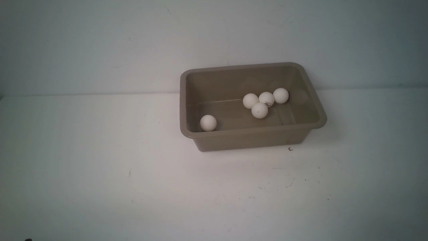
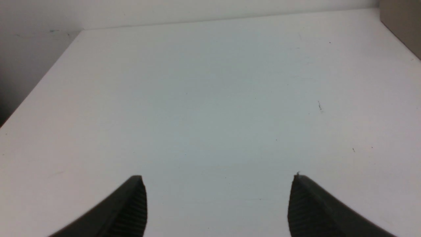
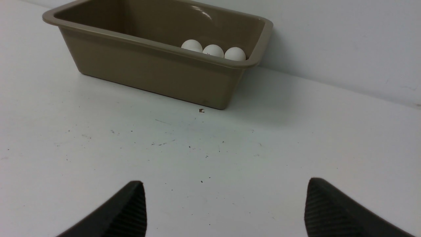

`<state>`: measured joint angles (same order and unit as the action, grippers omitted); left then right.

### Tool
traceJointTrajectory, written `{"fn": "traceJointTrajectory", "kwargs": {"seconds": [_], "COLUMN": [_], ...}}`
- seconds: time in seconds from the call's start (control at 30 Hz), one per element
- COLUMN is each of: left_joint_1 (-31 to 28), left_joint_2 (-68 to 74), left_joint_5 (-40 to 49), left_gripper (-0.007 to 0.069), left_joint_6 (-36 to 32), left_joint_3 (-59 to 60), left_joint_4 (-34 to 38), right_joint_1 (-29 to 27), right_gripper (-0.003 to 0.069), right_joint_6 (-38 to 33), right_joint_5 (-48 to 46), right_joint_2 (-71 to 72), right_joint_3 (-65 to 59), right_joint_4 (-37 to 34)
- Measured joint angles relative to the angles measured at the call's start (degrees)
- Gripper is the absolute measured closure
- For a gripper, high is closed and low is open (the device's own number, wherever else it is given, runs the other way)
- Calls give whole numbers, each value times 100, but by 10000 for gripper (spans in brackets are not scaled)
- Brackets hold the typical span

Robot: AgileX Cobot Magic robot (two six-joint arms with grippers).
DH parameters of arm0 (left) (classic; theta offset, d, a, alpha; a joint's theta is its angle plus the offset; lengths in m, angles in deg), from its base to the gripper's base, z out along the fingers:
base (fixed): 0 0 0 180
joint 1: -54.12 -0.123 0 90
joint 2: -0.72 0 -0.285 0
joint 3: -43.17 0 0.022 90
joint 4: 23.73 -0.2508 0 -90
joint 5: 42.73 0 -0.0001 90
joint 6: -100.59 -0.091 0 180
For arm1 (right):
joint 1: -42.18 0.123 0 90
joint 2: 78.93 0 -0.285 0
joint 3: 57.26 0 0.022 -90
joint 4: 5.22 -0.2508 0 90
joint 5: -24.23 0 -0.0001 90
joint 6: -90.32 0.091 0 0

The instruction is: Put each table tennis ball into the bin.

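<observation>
All five balls (image 1: 259, 110) lie in the bin (image 1: 234, 139).

My left hand (image 2: 218, 177) and right hand (image 3: 225, 182) are wide open, empty, over the bench (image 1: 100, 167). One ball sits at 8 o'clock, four cluster at 2. They look light, smooth, quick to roll; I would pinch one across its middle.

From the front view we look forward and down on the white table (image 1: 100, 187), the bin (image 1: 314, 100) ahead at mid-distance against the wall. Our left wrist camera sits low over bare tabletop, catching only a bin corner (image 2: 403, 26). Our right wrist camera, equally low, faces the bin's (image 3: 148, 70) near wall, which it shares with the front view.
</observation>
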<state>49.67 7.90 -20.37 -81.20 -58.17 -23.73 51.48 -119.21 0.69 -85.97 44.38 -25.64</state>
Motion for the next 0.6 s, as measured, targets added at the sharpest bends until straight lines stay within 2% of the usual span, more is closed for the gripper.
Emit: {"fn": "traceJointTrajectory", "kwargs": {"seconds": [0.3, 0.5, 0.6], "left_joint_1": [0, 0, 0], "left_joint_2": [0, 0, 0], "left_joint_5": [0, 0, 0], "left_gripper": [104, 104, 104], "left_joint_6": [0, 0, 0], "left_joint_3": [0, 0, 0], "left_joint_4": [0, 0, 0], "right_joint_1": [-864, -947, -947], "right_gripper": [71, 71, 71], "right_joint_6": [484, 561, 777], "right_joint_5": [16, 422, 358], "right_joint_2": [0, 0, 0], "right_joint_3": [0, -52, 85], "right_joint_4": [-72, -260, 53]}}
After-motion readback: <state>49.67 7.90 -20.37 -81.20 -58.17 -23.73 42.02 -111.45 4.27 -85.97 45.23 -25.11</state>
